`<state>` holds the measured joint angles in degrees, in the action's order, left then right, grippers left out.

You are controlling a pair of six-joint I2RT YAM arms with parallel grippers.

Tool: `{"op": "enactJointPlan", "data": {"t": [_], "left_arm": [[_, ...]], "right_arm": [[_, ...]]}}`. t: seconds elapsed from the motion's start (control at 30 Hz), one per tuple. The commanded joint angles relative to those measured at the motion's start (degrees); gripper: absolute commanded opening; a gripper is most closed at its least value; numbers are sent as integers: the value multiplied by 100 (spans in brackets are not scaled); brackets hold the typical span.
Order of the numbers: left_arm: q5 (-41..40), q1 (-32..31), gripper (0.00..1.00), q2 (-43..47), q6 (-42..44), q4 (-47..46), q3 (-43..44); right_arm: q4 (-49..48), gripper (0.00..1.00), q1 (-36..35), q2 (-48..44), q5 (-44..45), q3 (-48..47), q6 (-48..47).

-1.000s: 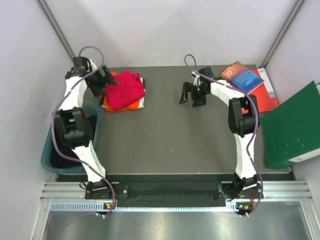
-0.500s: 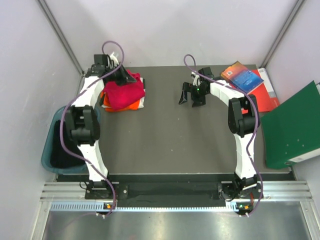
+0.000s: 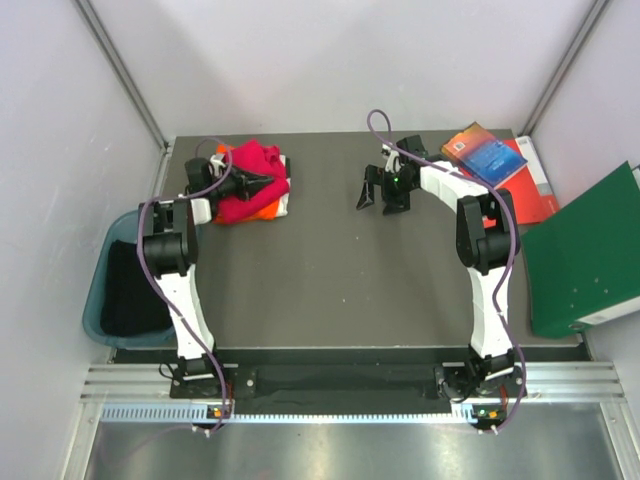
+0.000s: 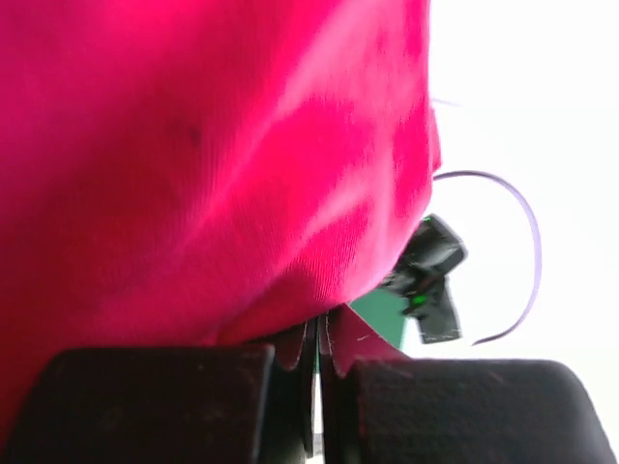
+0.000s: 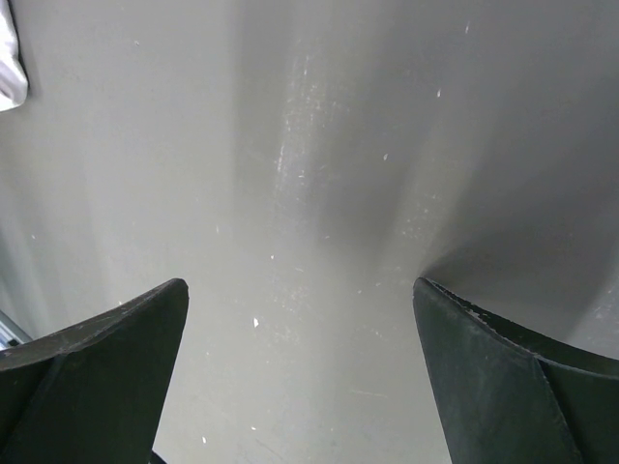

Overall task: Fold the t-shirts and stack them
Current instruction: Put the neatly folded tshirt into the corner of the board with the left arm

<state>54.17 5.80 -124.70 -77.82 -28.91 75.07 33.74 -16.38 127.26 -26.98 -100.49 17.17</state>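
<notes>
A crimson-red t-shirt (image 3: pixel 262 160) lies bunched on top of an orange t-shirt (image 3: pixel 268 211) at the back left of the table. My left gripper (image 3: pixel 268 183) lies low across the red one and points right. In the left wrist view red cloth (image 4: pixel 193 145) fills most of the picture and rests against the tips of the left gripper (image 4: pixel 317 333). Its jaws are shut, with a thin lit slit between them and no cloth showing in it. My right gripper (image 3: pixel 383 195) hovers open over bare table near the back middle. The right wrist view shows mostly grey tabletop around the right gripper (image 5: pixel 300 282).
An orange and blue book (image 3: pixel 487 155) lies on a red book (image 3: pixel 532 190) at the back right. A large green binder (image 3: pixel 585 255) lies beyond the table's right edge. A teal bin (image 3: pixel 100 300) stands by the left edge, beside the left arm.
The left arm swung from the stack's left side round its back and now lies across the red t-shirt; its jaws went from open to shut. The right arm stayed put.
</notes>
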Motion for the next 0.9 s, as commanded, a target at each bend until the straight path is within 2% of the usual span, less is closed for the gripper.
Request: {"op": "enactJointPlan", "data": {"t": [0.0, 0.2, 0.4, 0.43, 0.5, 0.53, 0.6, 0.63, 0.67, 0.73, 0.77, 0.83, 0.87], "left_arm": [[331, 53, 0, -809, -1718, -2355, 244], [453, 44, 0, -1109, -1693, -2050, 929], [665, 9, 0, -618, -1009, -1602, 1737], [673, -9, 0, -382, -755, -1105, 1896], [604, -114, 0, -134, 334, -234, 2430], [551, -158, 0, 32, 1260, 919, 2660], [315, -360, 0, 113, 2170, 2024, 3395], [191, -421, 0, 43, 2993, 3291, 3670], [60, -553, 0, -27, 3375, 3834, 3951], [-554, -817, 0, -342, 4340, 5012, 4786], [-861, -992, 0, -457, 4615, 6036, 5050], [-1809, -1168, 0, -756, 5238, 6702, 5570], [-2153, -1352, 0, -844, 5442, 7427, 5754]], "right_arm": [[-69, 100, -67, 97, -79, -59, -38], [-25, 100, -67, 106, -70, -112, -73], [-43, 100, -67, 132, -79, -129, -65], [-43, 100, -67, 123, -70, -120, -65], [-43, 100, -67, 123, -70, -103, -65], [-43, 100, -58, 123, -70, -77, -65], [-51, 100, -67, 106, -62, -41, -56], [-69, 100, -67, 106, -62, -6, -47], [-86, 100, -67, 88, -53, 29, -38], [-95, 100, -67, 79, -35, 55, -38], [-95, 100, -67, 79, -44, 64, -21], [-104, 100, -67, 62, -35, 64, -29], [-95, 100, -58, 62, -35, 73, -21]]}}
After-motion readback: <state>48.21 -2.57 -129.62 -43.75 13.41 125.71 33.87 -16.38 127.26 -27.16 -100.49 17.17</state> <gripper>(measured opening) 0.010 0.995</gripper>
